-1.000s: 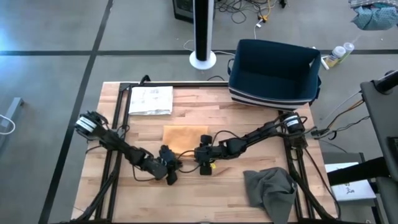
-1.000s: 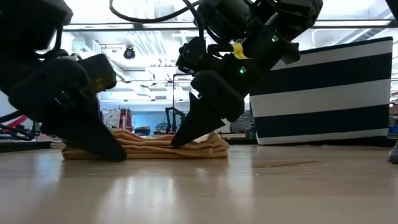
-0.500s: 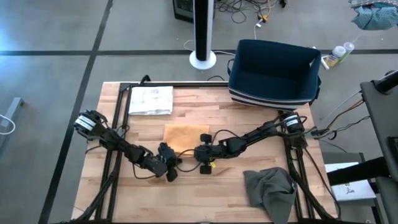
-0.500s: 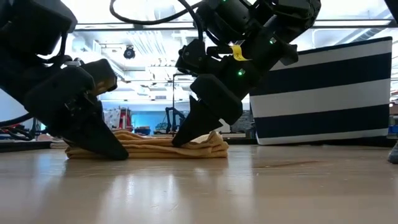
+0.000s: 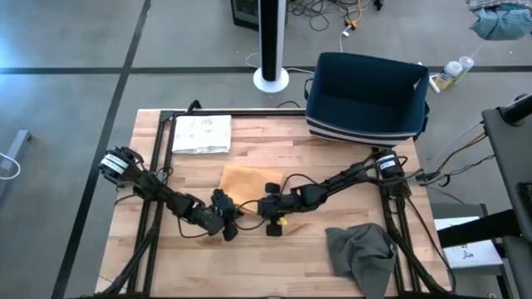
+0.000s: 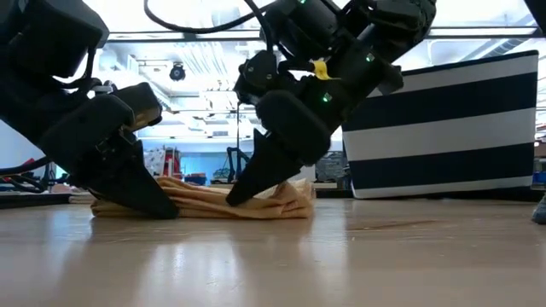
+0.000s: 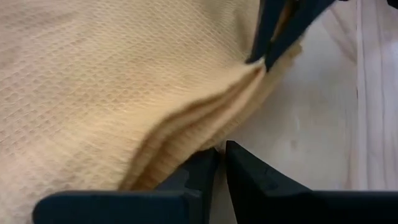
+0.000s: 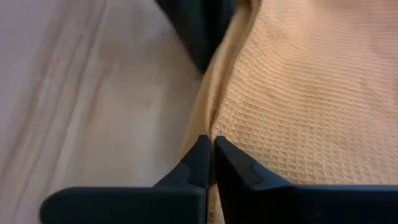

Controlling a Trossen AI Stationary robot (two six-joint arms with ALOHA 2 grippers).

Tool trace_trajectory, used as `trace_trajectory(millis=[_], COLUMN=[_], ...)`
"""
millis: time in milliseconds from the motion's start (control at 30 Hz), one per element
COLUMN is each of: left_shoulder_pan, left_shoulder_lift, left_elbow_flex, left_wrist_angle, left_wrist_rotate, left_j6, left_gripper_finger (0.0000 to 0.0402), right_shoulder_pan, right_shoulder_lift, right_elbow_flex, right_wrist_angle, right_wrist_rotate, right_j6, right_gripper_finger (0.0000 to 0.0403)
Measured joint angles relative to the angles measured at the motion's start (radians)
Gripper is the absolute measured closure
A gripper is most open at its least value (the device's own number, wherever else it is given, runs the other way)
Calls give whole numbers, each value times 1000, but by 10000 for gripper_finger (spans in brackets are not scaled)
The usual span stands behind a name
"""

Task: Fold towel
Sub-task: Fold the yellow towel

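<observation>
Lying folded near the middle of the pale wooden tabletop [image 5: 266, 257] is a tan waffle-weave towel [image 5: 243, 182]. Both grippers meet at the towel's front edge, close together and in from its corners, each with jaws pinched nearly together on the layered cloth.

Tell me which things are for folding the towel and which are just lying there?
For the job:
- tan towel
- left end effector, pinching its near edge
- right end effector, pinching that edge too

Just lying about:
- grey cloth
- striped navy bin
- paper sheet
</observation>
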Motion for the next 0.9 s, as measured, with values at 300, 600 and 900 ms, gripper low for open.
trace_trajectory(millis=[300, 600, 900], left_shoulder_pan=[0, 0, 0], left_shoulder_lift=[0, 0, 0], left_elbow_flex=[0, 0, -1], left_wrist_angle=[-4, -4, -7], left_wrist_rotate=[0, 1, 7], left_j6=[0, -3, -3], left_gripper_finger=[365, 365, 365], right_shoulder_pan=[22, 86, 91], right_shoulder_lift=[2, 57, 63], right_elbow_flex=[13, 19, 25], right_wrist_angle=[19, 41, 30], right_wrist_rotate=[31, 305, 367], right_j6=[-46, -7, -12], right_gripper_finger=[250, 163, 201])
